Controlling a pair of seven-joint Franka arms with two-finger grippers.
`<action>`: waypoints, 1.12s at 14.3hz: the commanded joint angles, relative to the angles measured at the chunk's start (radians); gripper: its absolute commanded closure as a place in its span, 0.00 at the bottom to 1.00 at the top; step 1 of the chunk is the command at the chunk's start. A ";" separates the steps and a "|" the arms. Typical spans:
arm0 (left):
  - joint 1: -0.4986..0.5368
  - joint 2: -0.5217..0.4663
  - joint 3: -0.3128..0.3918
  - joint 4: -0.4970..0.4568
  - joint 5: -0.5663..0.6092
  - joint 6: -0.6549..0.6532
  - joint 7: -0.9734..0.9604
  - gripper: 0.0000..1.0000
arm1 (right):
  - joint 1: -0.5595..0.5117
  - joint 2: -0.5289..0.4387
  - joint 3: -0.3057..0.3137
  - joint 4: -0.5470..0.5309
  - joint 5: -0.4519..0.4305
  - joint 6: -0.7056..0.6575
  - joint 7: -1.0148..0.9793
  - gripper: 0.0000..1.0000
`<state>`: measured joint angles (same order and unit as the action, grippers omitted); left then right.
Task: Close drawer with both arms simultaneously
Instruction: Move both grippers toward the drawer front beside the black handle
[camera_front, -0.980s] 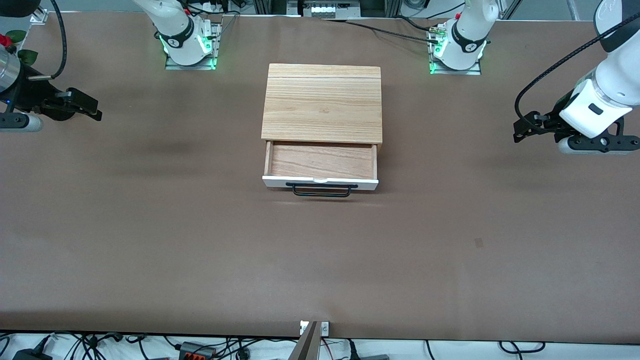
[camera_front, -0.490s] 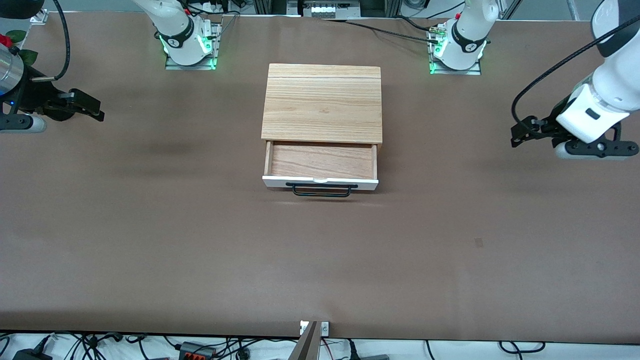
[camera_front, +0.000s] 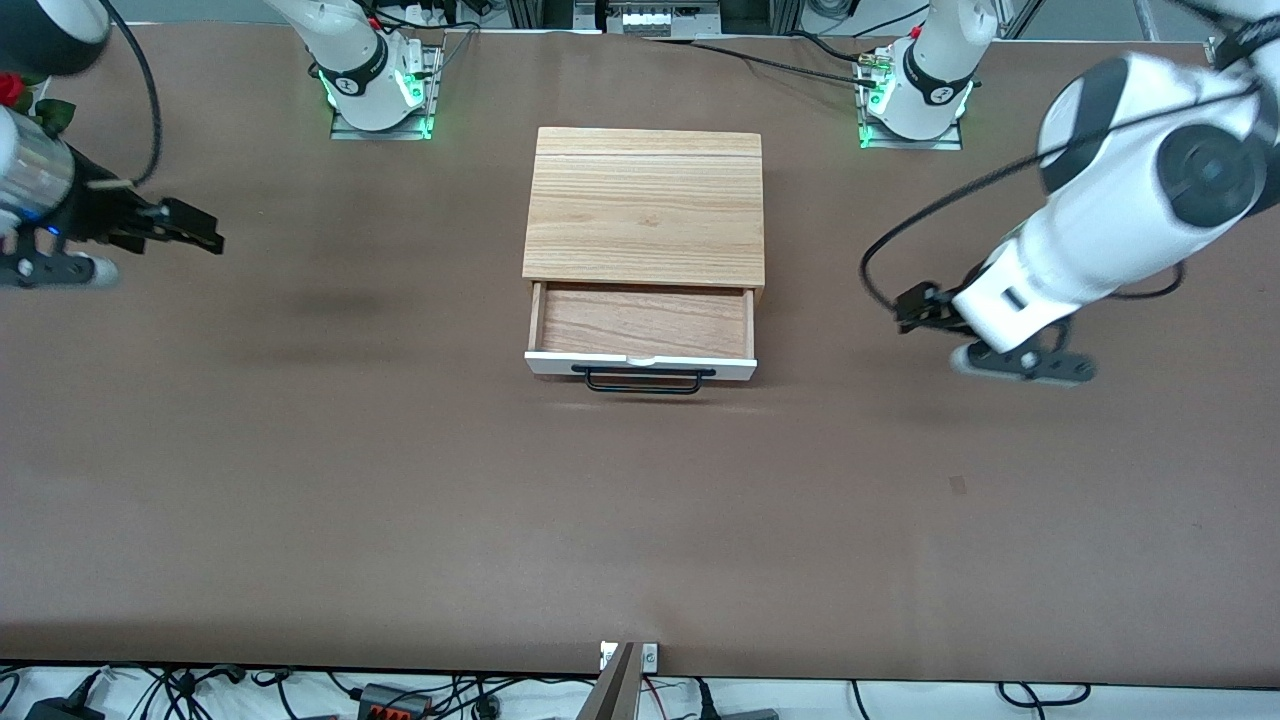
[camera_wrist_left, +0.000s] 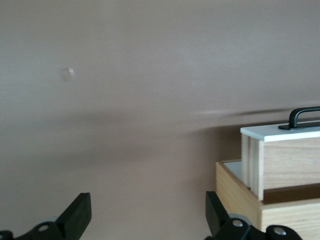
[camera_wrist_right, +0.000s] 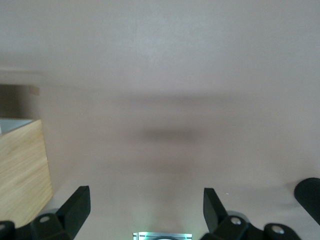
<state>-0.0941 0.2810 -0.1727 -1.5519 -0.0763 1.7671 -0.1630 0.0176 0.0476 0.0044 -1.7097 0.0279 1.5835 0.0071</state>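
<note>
The drawer (camera_front: 640, 322) stands pulled out of the light-oak cabinet (camera_front: 645, 205), with its white front panel (camera_front: 640, 366) and black bar handle (camera_front: 642, 381) facing the front camera. My left gripper (camera_front: 908, 305) is open and empty, above the table beside the drawer toward the left arm's end. Its wrist view shows the gripper (camera_wrist_left: 147, 212), the drawer's side (camera_wrist_left: 287, 160) and the handle (camera_wrist_left: 305, 115). My right gripper (camera_front: 200, 232) is open and empty, over the table far toward the right arm's end. The right wrist view shows the gripper (camera_wrist_right: 145, 207) and the cabinet's side (camera_wrist_right: 22, 170).
The brown table (camera_front: 400, 500) is bare round the cabinet. The arms' bases, lit green (camera_front: 380, 100) (camera_front: 912, 110), stand farther from the front camera than the cabinet. A small mark (camera_front: 958, 485) lies on the table nearer to the front camera.
My left arm has swung in from the table's end toward the drawer and come lower. My right gripper has shifted slightly toward the cabinet. The drawer has not moved.
</note>
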 joint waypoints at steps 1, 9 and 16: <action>-0.039 0.121 0.002 0.114 -0.023 -0.012 -0.010 0.00 | 0.070 0.078 -0.001 0.021 0.012 0.016 0.011 0.00; -0.127 0.383 0.001 0.259 -0.095 0.126 -0.009 0.00 | 0.226 0.331 -0.001 0.024 0.323 0.504 0.033 0.00; -0.168 0.431 0.001 0.256 -0.129 0.178 -0.010 0.00 | 0.389 0.488 -0.001 0.104 0.420 0.746 0.185 0.00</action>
<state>-0.2363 0.6935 -0.1772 -1.3279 -0.1766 1.9482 -0.1715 0.3664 0.5213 0.0125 -1.6329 0.4297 2.3042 0.1488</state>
